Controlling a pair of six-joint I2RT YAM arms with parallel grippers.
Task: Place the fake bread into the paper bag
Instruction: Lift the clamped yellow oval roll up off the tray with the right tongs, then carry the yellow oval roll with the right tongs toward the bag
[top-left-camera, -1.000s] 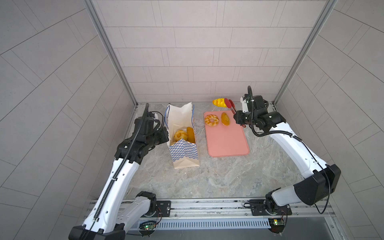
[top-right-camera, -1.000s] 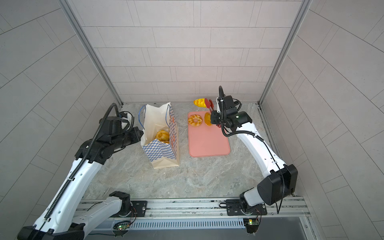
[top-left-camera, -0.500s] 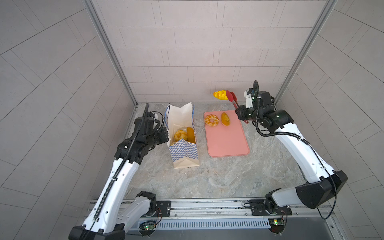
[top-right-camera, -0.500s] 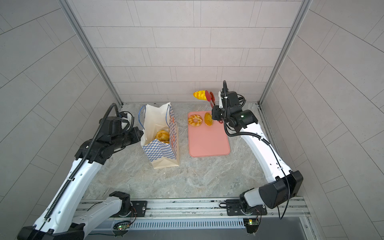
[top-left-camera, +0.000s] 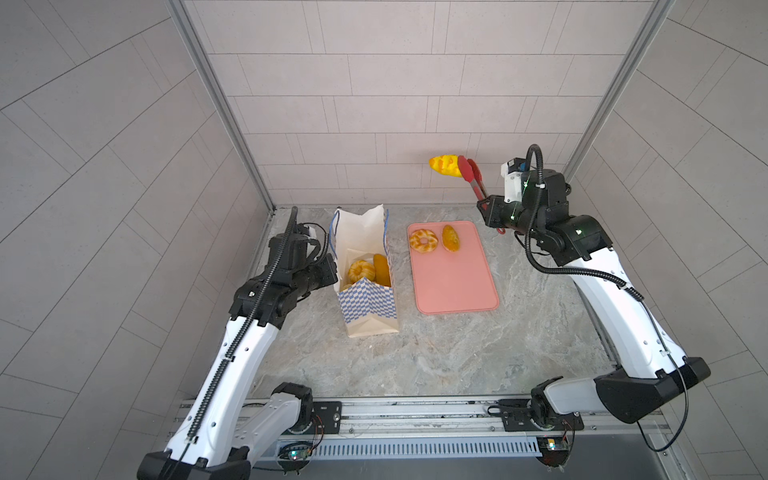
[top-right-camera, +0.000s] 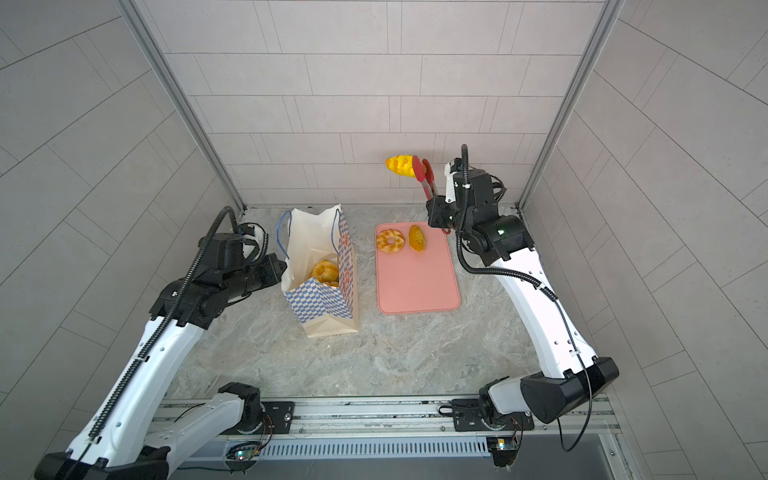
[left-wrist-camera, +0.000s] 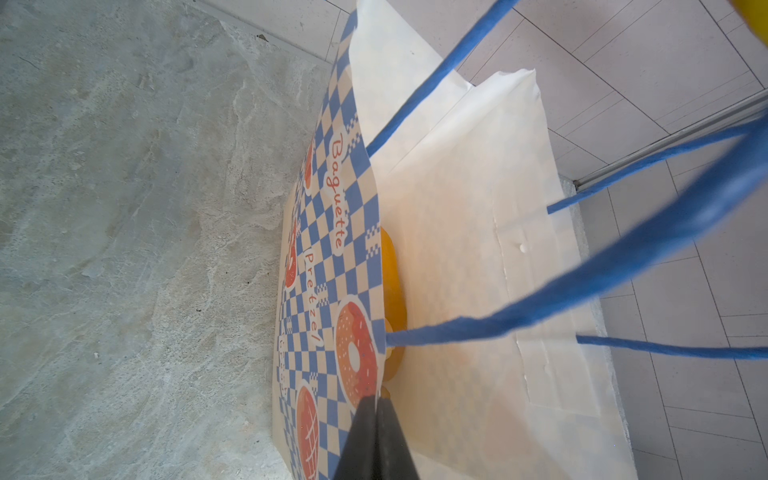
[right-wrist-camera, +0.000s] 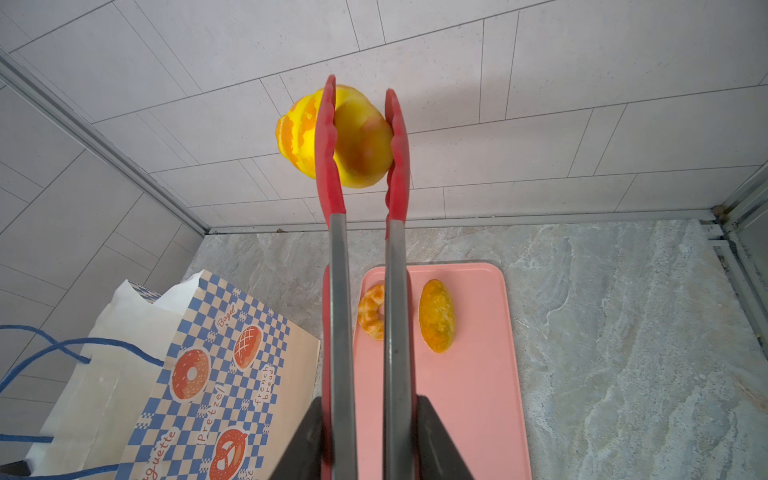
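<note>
Of the fake bread, one striped roll (top-left-camera: 445, 166) is up in the air, glossy yellow with orange bands and a blunt, rounded end. It is pinched near one end between the red tips of the tongs (top-left-camera: 471, 176) and shows against the back wall tiles, beyond the far end of the pink tray (top-left-camera: 453, 286). The right wrist view shows the same striped roll (right-wrist-camera: 353, 141) sticking out on the left side of the tips.

Two pieces lie side by side at the far end of the tray: a ring doughnut (top-left-camera: 423, 240), pale with orange crisscross marks, and a smooth oval bun (top-left-camera: 451, 238) of deeper orange. They are close together but apart.

More pieces sit inside the paper bag (top-left-camera: 368, 299): a ridged round piece (top-left-camera: 360, 270) and, beside it, a long smooth piece (top-left-camera: 381, 268).

The bag stands upright and open on the marble table (top-left-camera: 415, 357), left of the tray and not touching it. It is cream inside, with a blue-white checker pattern and orange bakery pictures outside, and its blue cord handles (left-wrist-camera: 623, 266) hang loose.

The right gripper (right-wrist-camera: 365, 440) is clamped on the metal arms of the tongs, squeezing them together. The left gripper (left-wrist-camera: 376, 440) is closed tight on the rim of the bag's left wall.
</note>
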